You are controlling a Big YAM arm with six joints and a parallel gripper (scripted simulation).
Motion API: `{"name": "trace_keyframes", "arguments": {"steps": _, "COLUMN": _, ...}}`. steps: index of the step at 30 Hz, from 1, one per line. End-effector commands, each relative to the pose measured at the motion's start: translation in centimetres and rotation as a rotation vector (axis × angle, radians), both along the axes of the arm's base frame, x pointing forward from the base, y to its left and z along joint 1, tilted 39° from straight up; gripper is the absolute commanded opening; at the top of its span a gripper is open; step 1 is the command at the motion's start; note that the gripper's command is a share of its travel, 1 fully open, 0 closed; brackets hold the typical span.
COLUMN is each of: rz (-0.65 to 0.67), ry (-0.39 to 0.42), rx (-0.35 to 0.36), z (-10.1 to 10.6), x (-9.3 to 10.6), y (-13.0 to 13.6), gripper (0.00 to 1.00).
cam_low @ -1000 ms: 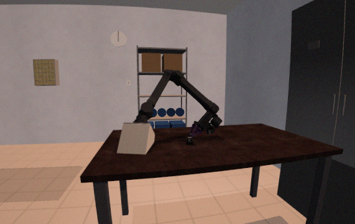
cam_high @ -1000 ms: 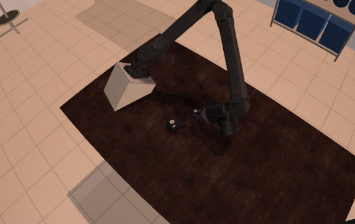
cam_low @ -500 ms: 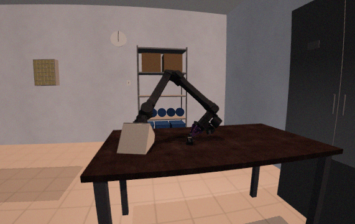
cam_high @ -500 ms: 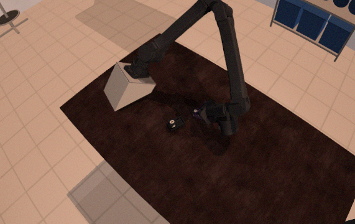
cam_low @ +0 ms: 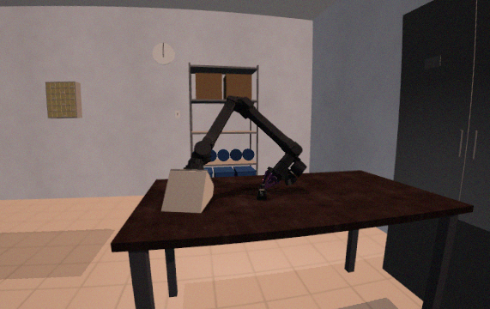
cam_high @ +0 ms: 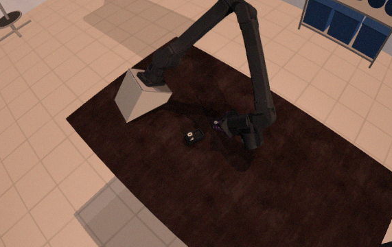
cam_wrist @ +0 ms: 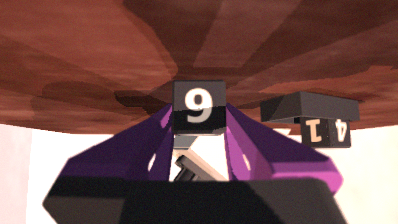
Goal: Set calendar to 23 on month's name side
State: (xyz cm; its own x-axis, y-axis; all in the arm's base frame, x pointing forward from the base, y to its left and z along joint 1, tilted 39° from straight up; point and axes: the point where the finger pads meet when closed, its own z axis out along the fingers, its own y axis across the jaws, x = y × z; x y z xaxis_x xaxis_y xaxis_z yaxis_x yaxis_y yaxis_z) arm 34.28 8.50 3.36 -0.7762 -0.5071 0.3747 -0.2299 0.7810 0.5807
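My gripper (cam_high: pixel 216 125) (cam_wrist: pixel 198 111) is shut on a dark cube (cam_high: pixel 215 122) (cam_wrist: pixel 180 91), held off the table between the purple fingertips. In the wrist view its facing side reads as a white 9. The small black tray (cam_high: pixel 198 140) (cam_low: pixel 262 197) (cam_wrist: pixel 325 106) stands on the table, in the top view just left of the gripper. A second dark cube (cam_high: pixel 190 134) (cam_wrist: pixel 326 132) is in the tray's left part there, a 0 on top. In the wrist view it shows 1 and 4 upside down. The tray's other part is empty. The month's name is not readable.
The pale slanted block (cam_high: pixel 147 103) (cam_low: pixel 185 190) under the arm's base stands on the dark table (cam_high: pixel 285 178) (cam_low: pixel 335 210), left of the tray in the top and exterior views. The arm arches high above the table, with its wrist to the right of the tray.
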Motion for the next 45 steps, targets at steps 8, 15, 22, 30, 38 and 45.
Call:
{"name": "trace_keyframes", "arguments": {"steps": 8, "rz": -0.013, "ry": 0.013, "rx": -0.003, "z": -0.4, "x": 0.1, "y": -0.1, "gripper": 0.38}}
{"name": "trace_keyframes", "arguments": {"steps": 15, "rz": -0.013, "ry": 0.013, "rx": -0.003, "z": -0.4, "x": 0.1, "y": -0.1, "gripper": 0.46}}
{"name": "trace_keyframes", "arguments": {"steps": 22, "rz": -0.013, "ry": 0.013, "rx": -0.002, "z": -0.4, "x": 0.1, "y": -0.1, "gripper": 0.65}}
{"name": "trace_keyframes", "arguments": {"steps": 30, "rz": -0.013, "ry": 0.013, "rx": -0.002, "z": -0.4, "x": 0.1, "y": -0.1, "gripper": 0.65}}
{"name": "trace_keyframes", "arguments": {"steps": 38, "rz": -0.016, "ry": 0.019, "rx": -0.001, "z": -0.3, "x": 0.0, "y": -0.4, "gripper": 0.65}}
{"name": "trace_keyframes", "arguments": {"steps": 45, "rz": -0.018, "ry": -0.014, "rx": 0.004, "z": 1.9, "x": 0.1, "y": -1.6, "gripper": 0.65}}
